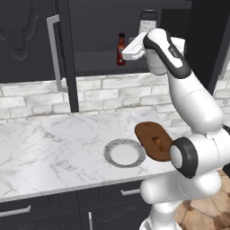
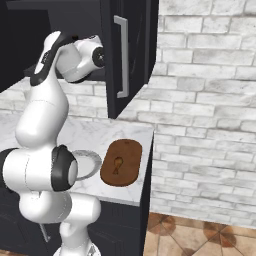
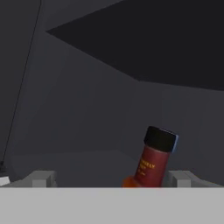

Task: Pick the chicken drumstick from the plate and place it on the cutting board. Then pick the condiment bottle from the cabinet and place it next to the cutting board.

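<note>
A white robot arm stands at a marble counter point(image 1: 54, 143) in a dark kitchen and reaches up into the open cabinet point(image 1: 103, 36) on the wall above it. Its gripper point(image 3: 109, 179) is level with the shelf inside. Seen from the hand's own camera, the two finger tips point(image 3: 41, 178) stand wide apart at the bottom edge, and the condiment bottle shows between them, just ahead.

The condiment bottle point(image 1: 121, 49) stands upright on the shelf, just to the left of the robot's hand in the left base view. It has a black cap and dark red sauce. In the hand view the bottle point(image 3: 153, 159) appears close ahead, leaning in the frame, nearer the right finger tip than the left, and not gripped. A metal box grater point(image 1: 148, 21) stands behind the hand on the same shelf.

Below, on the counter, a round grey-rimmed plate point(image 1: 112, 150) lies bare. Just beside it, at the counter's right end, lies the oval brown cutting board point(image 1: 150, 134), and the small chicken drumstick point(image 1: 158, 142) rests on the board. A long silver bar handle point(image 1: 55, 54) runs down the open cabinet door on the left.
</note>
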### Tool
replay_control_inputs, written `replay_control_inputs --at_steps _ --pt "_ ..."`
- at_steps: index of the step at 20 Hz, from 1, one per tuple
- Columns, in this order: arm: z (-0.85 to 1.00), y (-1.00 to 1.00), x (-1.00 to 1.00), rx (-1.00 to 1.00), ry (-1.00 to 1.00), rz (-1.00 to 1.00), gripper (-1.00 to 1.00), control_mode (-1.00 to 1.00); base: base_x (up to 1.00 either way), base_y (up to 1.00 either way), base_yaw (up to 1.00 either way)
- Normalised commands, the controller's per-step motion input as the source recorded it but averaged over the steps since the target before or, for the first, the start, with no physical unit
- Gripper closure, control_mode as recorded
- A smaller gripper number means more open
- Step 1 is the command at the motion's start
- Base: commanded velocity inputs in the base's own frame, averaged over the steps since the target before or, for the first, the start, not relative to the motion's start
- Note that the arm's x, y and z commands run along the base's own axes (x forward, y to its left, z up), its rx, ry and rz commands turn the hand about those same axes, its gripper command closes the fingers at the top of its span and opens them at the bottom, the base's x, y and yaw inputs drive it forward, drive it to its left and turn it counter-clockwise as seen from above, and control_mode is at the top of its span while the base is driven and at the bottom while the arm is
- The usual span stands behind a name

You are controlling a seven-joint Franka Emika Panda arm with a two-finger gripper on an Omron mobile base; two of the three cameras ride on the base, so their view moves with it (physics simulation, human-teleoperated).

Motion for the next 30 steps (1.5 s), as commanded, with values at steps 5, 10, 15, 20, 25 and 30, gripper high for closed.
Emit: replay_control_inputs --at_steps 5,10,15,20,25,30 --pt "0.04 0.00 0.10 0.03 0.00 0.00 -1.00 -1.00 0.00 0.00 0.00" --pt "0.00 0.00 0.06 0.01 0.00 0.00 -1.00 -1.00 0.00 0.00 0.00" --pt "0.00 0.00 0.07 0.00 0.00 0.00 -1.00 -1.00 0.00 0.00 0.00" --pt "0.00 0.00 0.12 0.00 0.00 0.00 -1.00 -1.00 0.00 0.00 0.00" --pt "0.00 0.00 0.16 0.00 0.00 0.00 -1.00 -1.00 0.00 0.00 0.00" --pt "0.00 0.00 0.16 0.00 0.00 0.00 -1.00 -1.00 0.00 0.00 0.00"
